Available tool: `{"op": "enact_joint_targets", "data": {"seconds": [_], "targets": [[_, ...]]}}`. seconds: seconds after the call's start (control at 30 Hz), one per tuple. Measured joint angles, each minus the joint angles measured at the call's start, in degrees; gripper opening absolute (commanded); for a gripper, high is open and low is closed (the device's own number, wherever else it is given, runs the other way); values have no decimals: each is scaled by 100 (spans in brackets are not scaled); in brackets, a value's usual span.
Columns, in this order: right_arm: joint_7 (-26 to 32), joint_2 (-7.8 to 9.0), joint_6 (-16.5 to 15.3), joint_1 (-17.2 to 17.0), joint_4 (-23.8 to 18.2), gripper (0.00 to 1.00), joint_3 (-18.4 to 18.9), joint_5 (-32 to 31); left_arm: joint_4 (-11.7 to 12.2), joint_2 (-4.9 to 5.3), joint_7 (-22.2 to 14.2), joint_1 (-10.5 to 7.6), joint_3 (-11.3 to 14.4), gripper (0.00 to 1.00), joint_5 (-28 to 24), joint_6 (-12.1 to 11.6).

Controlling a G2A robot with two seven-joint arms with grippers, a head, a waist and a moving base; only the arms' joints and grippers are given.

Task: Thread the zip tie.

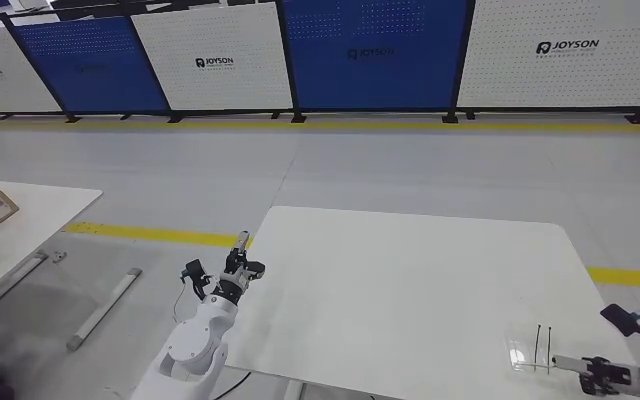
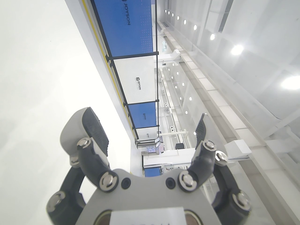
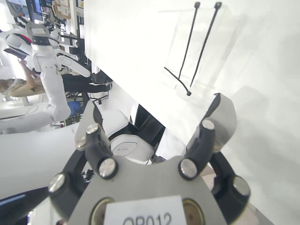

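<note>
Nearest, right gripper: I see its fingers spread wide, empty, at the near right corner of the table.
Zip ties: three, lying flat on a clear tray, just beyond that gripper.
Left gripper: I read it spread too, empty, at the table's left edge.

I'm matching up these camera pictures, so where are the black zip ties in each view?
Top view: thin black plastic zip ties lie on a clear plastic sheet at the white table's near right corner.
Right wrist view: zip ties just ahead of the open right hand.
Left wrist view: aimed along the table toward blue wall panels instead.
Shared landmark: the white table, in all three.
</note>
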Motion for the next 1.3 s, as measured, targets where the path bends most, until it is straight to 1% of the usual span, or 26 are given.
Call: {"op": "enact_joint_targets", "data": {"seconds": [0.03, 0.1, 0.4, 0.43, 0.5, 0.53, 0.57, 0.6, 0.63, 0.67, 0.7, 0.8, 0.97, 1.17, 1.2, 1.27, 1.3], "targets": [[0, 26, 116, 32, 11, 100, -68, 22, 0, 0, 0, 0, 0, 100, 0, 0], [0, 44, 176, 54, 30, 100, -102, 68, 0, 0, 0, 0, 0, 100, 0, 0], [-1, 42, 166, 52, 32, 100, -96, 69, 0, 0, 0, 0, 0, 100, 0, 0], [-47, 43, 208, 43, 68, 100, -66, 25, 0, 0, 0, 0, 0, 100, 0, 0], [-316, 44, 346, -32, 58, 100, -35, -159, 0, 0, 0, 0, 0, 100, 0, 0], [-480, 47, 410, -79, -24, 96, -20, -249, 0, 0, 0, 0, 0, 100, 0, 0], [-545, 51, 457, -108, -78, 84, -8, -302, 0, 0, 0, 0, 0, 100, 0, 0], [-583, 54, 507, -133, -119, 62, 6, -338, 0, 0, 0, 0, 0, 100, 0, 0], [-608, 57, 560, -161, -161, 57, 23, -360, 0, 0, 0, 0, 0, 100, 0, 0], [-614, 58, 584, -180, -181, 55, 34, -367, 0, 0, 0, 0, 0, 100, 0, 0], [-615, 60, 595, -195, -191, 49, 48, -368, 0, 0, 0, 0, 0, 100, 0, 0], [-609, 64, 600, -227, -201, 45, 82, -362, 0, 0, 0, 0, 0, 100, 0, 0], [-612, 71, 653, -276, -235, 45, 122, -402, 0, 0, 0, 0, 0, 100, 0, 0], [-672, 72, 899, -248, -301, 43, 65, -575, 0, 0, 0, 0, 0, 100, 0, 0], [-673, 70, 922, -235, -306, 42, 46, -592, 0, 0, 0, 0, 0, 100, 0, 0], [-667, 67, 941, -205, -300, 36, 15, -604, 0, 0, 0, 0, 0, 100, 0, 0], [-666, 66, 944, -195, -292, 35, 8, -606, 0, 0, 0, 0, 0, 100, 0, 0]]}}
